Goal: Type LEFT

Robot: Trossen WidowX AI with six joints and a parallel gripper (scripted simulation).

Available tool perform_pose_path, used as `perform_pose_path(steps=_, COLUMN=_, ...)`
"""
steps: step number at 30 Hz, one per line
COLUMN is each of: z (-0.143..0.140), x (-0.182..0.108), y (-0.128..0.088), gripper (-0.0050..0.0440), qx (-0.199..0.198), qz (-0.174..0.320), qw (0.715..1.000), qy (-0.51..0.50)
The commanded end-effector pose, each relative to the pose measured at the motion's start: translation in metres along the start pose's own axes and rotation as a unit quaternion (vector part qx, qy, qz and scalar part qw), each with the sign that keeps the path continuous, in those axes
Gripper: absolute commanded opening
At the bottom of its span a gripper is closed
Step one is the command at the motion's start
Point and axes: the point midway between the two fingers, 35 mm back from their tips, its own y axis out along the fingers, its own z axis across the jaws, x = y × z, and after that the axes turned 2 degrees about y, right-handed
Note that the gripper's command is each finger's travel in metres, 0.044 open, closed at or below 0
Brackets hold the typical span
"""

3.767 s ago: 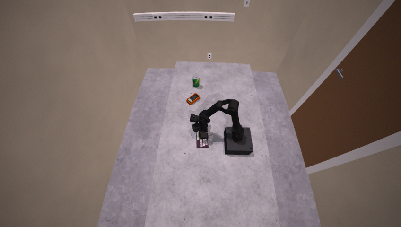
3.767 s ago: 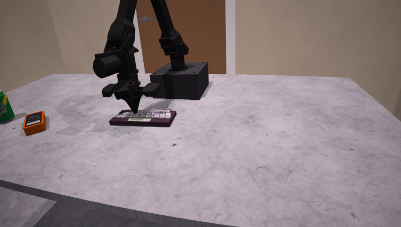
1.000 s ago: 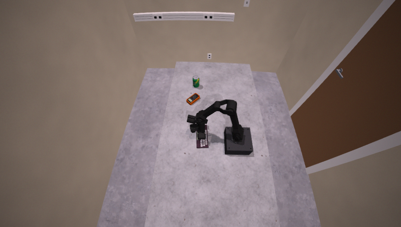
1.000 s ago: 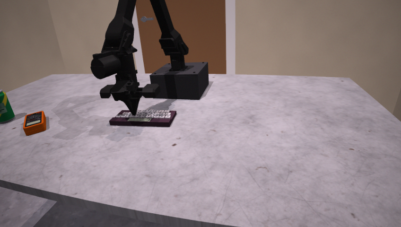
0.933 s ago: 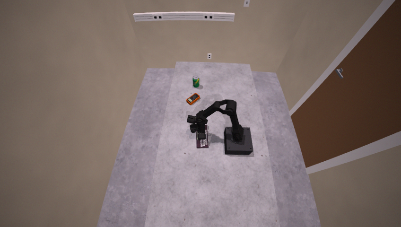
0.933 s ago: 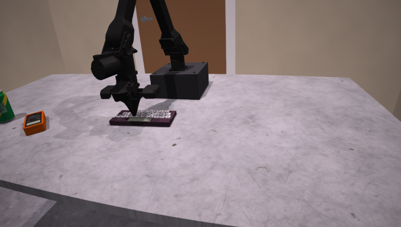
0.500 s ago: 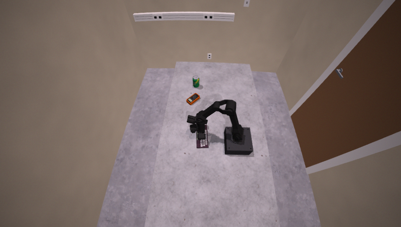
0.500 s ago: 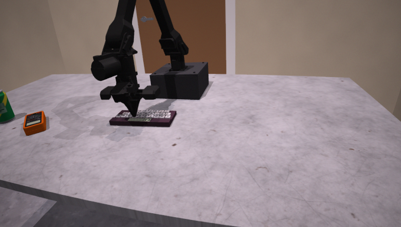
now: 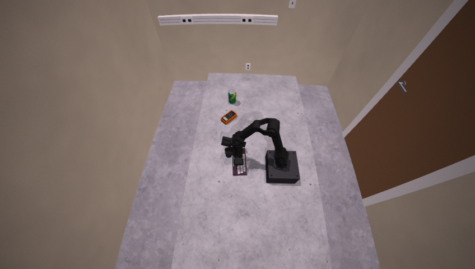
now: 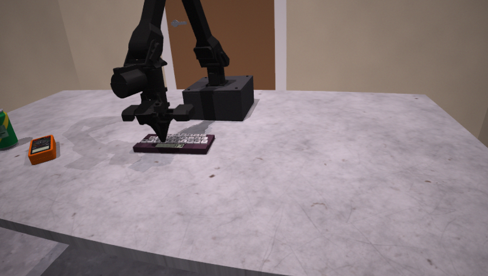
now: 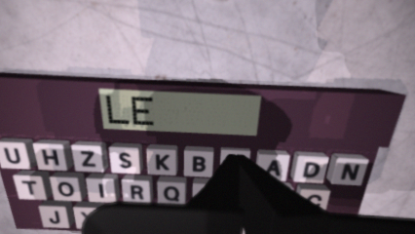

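A dark purple keyboard (image 9: 236, 168) (image 10: 202, 146) (image 11: 58, 104) with white letter keys lies on the table. Its green display (image 11: 205, 114) reads "LE". My gripper (image 10: 161, 139) (image 11: 235, 162) (image 9: 237, 160) is shut, with nothing between the fingers. Its pointed tip is down on the top key row, between the B key (image 11: 198, 162) and the A key (image 11: 274, 166), and it hides the key under it. In the top and exterior views the tip touches the keyboard's left part.
An orange handheld meter (image 9: 228, 117) (image 10: 41, 148) and a green can (image 9: 232, 96) (image 10: 6, 131) stand further along the table. The arm's black base block (image 9: 282, 166) (image 10: 218, 97) sits beside the keyboard. A brown door (image 9: 426, 93) is in the side wall.
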Motion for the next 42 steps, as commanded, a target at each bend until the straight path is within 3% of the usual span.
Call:
perform_pose_path(steps=1, z=-0.001, x=0.000, y=0.001, gripper=-0.0050, qx=0.000, qz=-0.001, qw=1.000, qy=0.001)
perform_pose_path(steps=12, z=-0.002, x=0.004, y=-0.004, gripper=-0.0050, qx=-0.003, qz=-0.009, qw=1.000, qy=0.001)
perform_pose_path(steps=16, z=-0.004, x=0.009, y=-0.016, gripper=-0.0050, qx=-0.005, qz=-0.019, qw=1.000, qy=0.002)
perform_pose_path(steps=20, z=-0.002, x=0.008, y=-0.044, gripper=-0.0050, qx=-0.005, qz=-0.019, qw=1.000, qy=0.002)
perform_pose_path(steps=35, z=0.014, x=-0.018, y=-0.038, gripper=-0.0050, qx=-0.002, qz=-0.011, qw=1.000, qy=0.001)
perform_pose_path(steps=38, z=0.014, x=-0.021, y=-0.021, gripper=-0.0050, qx=0.001, qz=0.000, qw=1.000, qy=0.001)
perform_pose_path(steps=42, z=0.014, x=-0.021, y=-0.017, gripper=-0.0050, qx=0.001, qz=0.000, qw=1.000, qy=0.001)
